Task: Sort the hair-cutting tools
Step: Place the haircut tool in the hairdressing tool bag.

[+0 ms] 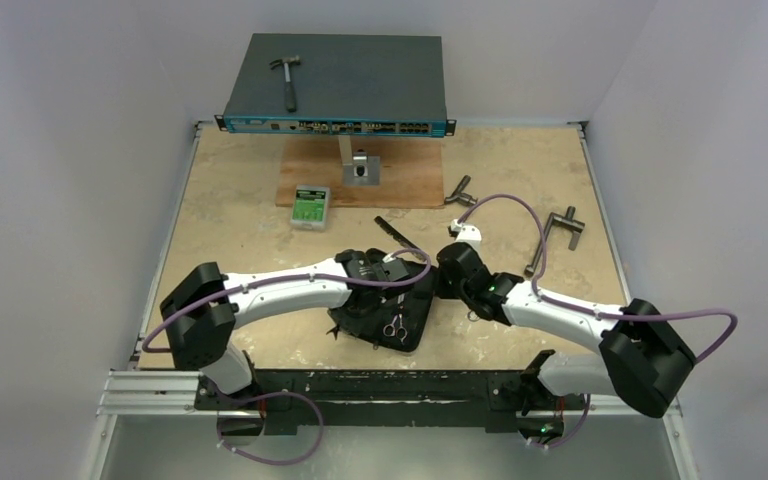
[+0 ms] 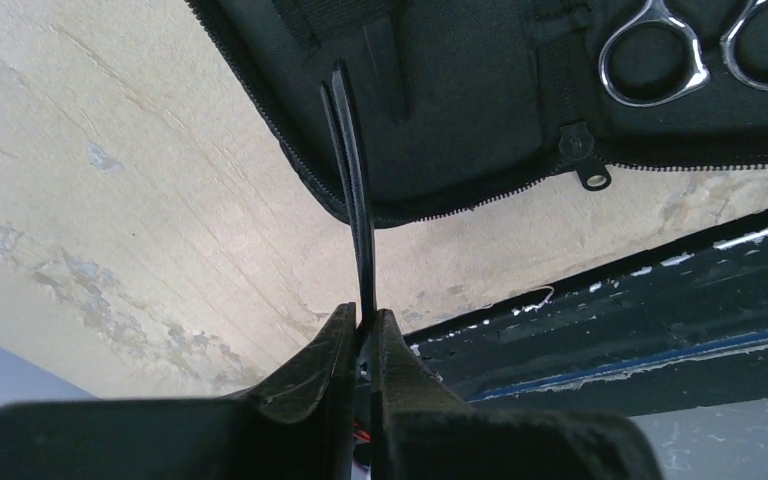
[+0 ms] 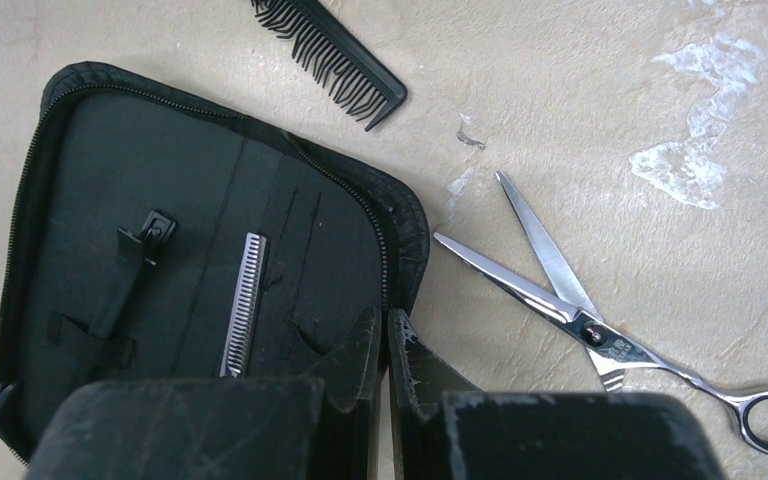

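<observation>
Currently left gripper point(image 2: 363, 318) clamps slim black hair clip point(image 2: 354, 190), long axis straight ahead, tip over zip case point(image 2: 460, 130), probably near slot; right gripper point(image 3: 383, 322) pinches edge of zip case.

my right gripper point(image 3: 382, 325) 6 o'clock, jaws closed on rim of black case | black case point(image 3: 90, 160) open, 9 o'clock, toothed blade point(image 3: 243, 300) tucked in slot | comb point(image 3: 335, 50) 12 o'clock | scissors point(image 3: 560, 300) splayed on table point(image 3: 610, 80), 4 o'clock
</observation>
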`<state>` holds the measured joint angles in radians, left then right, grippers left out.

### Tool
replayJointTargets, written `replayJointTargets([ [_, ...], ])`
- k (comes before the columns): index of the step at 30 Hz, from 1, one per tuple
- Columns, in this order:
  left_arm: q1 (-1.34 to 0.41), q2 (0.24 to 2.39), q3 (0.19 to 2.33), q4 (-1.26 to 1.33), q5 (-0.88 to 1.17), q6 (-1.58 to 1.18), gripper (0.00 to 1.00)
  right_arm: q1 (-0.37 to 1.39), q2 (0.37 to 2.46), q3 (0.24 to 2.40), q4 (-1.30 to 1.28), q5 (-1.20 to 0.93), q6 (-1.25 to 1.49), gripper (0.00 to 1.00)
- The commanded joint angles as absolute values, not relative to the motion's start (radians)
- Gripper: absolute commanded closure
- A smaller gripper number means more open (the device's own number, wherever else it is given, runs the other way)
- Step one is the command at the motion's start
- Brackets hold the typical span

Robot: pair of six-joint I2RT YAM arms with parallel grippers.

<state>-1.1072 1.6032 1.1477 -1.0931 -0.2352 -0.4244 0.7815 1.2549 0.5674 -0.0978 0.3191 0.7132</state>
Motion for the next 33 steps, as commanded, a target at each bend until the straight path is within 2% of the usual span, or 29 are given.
replayJointTargets([
  [1,-1.109,1.624,1.179,-1.105,-0.258,-0.404,1.00,0.780,1.222,0.569,-0.079,0.309,0.691,1.00],
  [33,-1.097,1.712,1.131,-1.062,-0.225,-0.466,1.00,0.781,1.202,0.554,-0.071,0.292,0.682,1.00],
])
